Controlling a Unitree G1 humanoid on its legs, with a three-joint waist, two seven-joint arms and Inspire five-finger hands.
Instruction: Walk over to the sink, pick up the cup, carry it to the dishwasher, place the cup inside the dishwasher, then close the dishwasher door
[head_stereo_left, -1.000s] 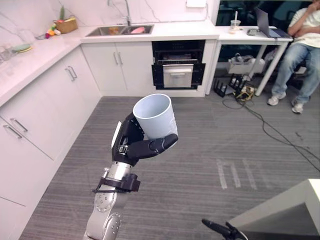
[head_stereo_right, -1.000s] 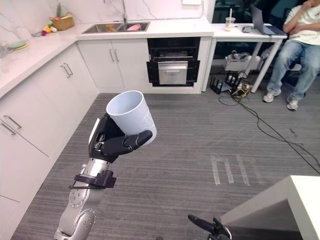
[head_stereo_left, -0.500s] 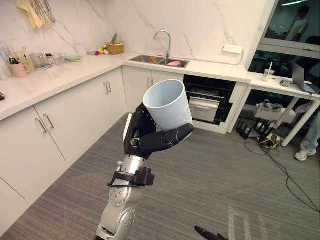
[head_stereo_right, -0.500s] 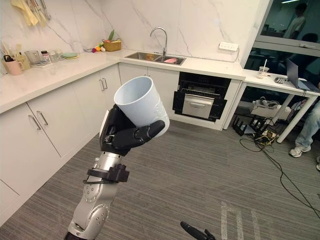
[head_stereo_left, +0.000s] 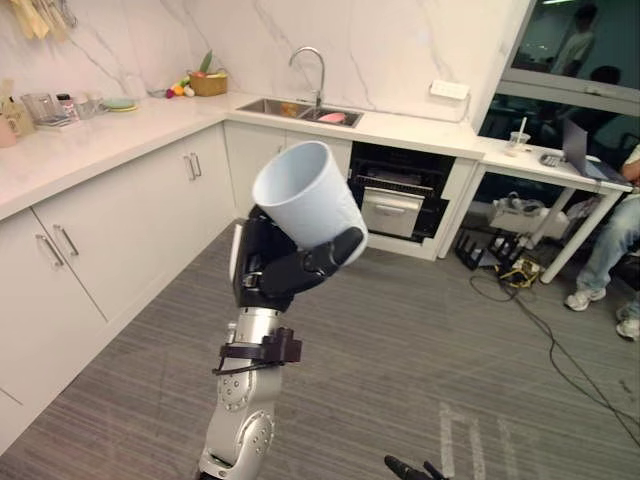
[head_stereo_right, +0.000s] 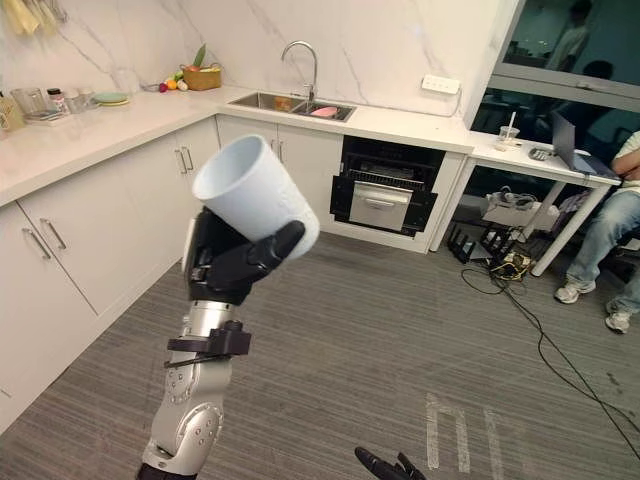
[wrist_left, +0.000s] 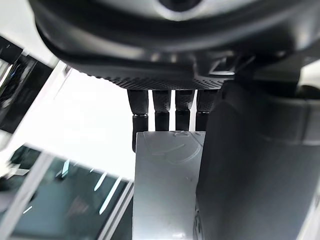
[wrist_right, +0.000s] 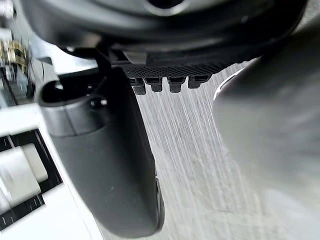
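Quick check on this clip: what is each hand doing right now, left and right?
Left hand: shut around the white cup, held up and tilted.
Right hand: low at the eye view's bottom edge; fully open.

An L-shaped white tabletop (head_stereo_right: 90, 125) runs along a marble wall above white cabinet doors (head_stereo_right: 100, 230) with slim bar handles. At its far corner stands a woven basket (head_stereo_right: 202, 78) of fruit, with a green plate (head_stereo_right: 110, 98) just beside it and clear jars (head_stereo_right: 35, 100) further along the left edge. A white socket (head_stereo_right: 441, 84) sits on the wall. To the right, a smaller tabletop (head_stereo_right: 520, 152) on white legs carries a drink with a straw (head_stereo_right: 508, 133) and an open laptop (head_stereo_right: 563, 138). A person in jeans (head_stereo_right: 605, 225) sits at its right end. Cables (head_stereo_right: 500, 265) lie tangled beneath it on the grey plank floor (head_stereo_right: 400, 350), which bears pale tape marks (head_stereo_right: 465, 440).
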